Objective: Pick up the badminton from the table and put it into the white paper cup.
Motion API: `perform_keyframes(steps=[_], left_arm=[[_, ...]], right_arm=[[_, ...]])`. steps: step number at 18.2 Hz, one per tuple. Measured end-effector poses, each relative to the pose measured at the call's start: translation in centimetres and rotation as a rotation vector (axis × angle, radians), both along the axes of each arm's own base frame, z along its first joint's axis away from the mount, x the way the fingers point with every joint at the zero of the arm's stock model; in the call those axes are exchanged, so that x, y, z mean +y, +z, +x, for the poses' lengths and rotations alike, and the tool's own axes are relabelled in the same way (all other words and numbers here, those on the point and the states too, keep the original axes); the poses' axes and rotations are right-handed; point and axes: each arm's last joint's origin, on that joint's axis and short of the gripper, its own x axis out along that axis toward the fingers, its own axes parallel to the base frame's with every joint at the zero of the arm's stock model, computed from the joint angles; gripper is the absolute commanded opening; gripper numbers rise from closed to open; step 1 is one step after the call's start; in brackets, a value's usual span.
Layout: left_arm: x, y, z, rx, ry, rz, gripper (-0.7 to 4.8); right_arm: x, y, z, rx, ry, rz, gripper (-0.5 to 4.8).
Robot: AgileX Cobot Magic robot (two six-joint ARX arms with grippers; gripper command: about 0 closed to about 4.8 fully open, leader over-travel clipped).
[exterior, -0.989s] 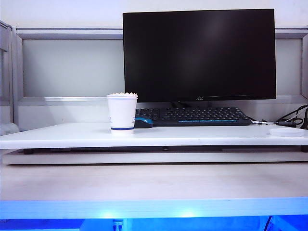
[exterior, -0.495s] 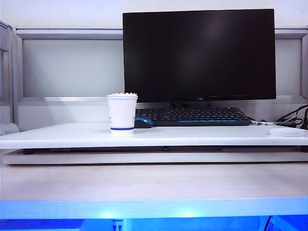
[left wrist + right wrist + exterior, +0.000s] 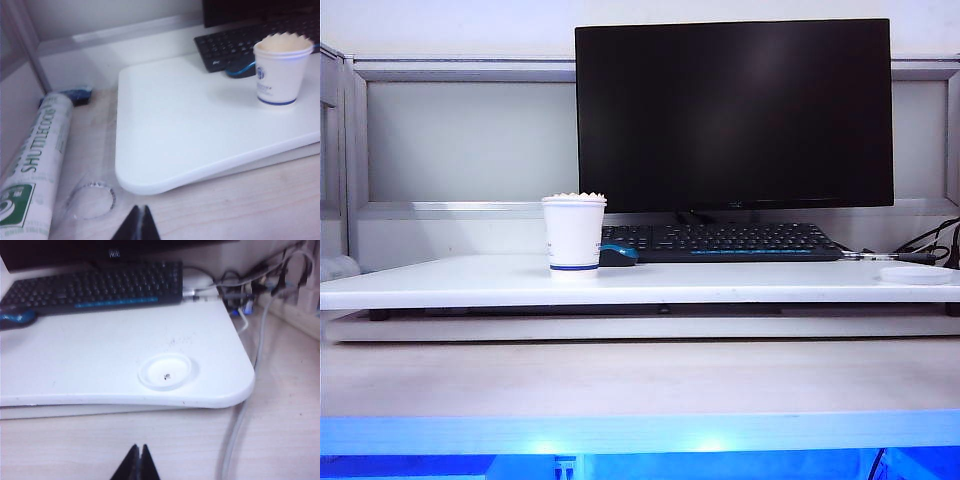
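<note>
White paper cup [image 3: 574, 234] stands upright on the table [image 3: 720, 283], left of centre in the exterior view, just in front of the left end of the black keyboard [image 3: 720, 241] and touching or nearly touching a small dark blue object [image 3: 618, 255] at its side. The badminton [image 3: 574, 195] sits inside the cup; only its scalloped feather rim shows above the cup lip, also seen from the left wrist view [image 3: 283, 42]. Black monitor [image 3: 734, 112] behind the keyboard, screen dark. Flat white disc [image 3: 166, 371] lies near the table's right front corner, with grey cables [image 3: 240, 430] running past that corner. Left gripper [image 3: 136, 226] hangs low over the pale wood surface off the table's left front corner, fingertips pressed together, nothing between them; a shuttlecock tube [image 3: 35, 165] and a clear lid [image 3: 90, 200] lie beside it. Right gripper [image 3: 136, 465] likewise closed and empty, over the wood surface in front of the disc.
</note>
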Motion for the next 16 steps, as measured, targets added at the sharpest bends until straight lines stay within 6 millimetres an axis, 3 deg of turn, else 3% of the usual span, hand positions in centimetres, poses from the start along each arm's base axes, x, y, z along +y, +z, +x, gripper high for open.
perform_keyframes(steps=[11, 16], left_arm=[[-0.07, 0.03, -0.01, -0.003, -0.024, 0.006, -0.05], [0.1, -0.77, 0.0, 0.064, 0.034, 0.014, -0.04]], right_arm=[[0.99, -0.8, -0.67, 0.027, 0.113, -0.037, -0.03], [0.87, -1.12, -0.69, 0.053, 0.069, -0.057, -0.03]])
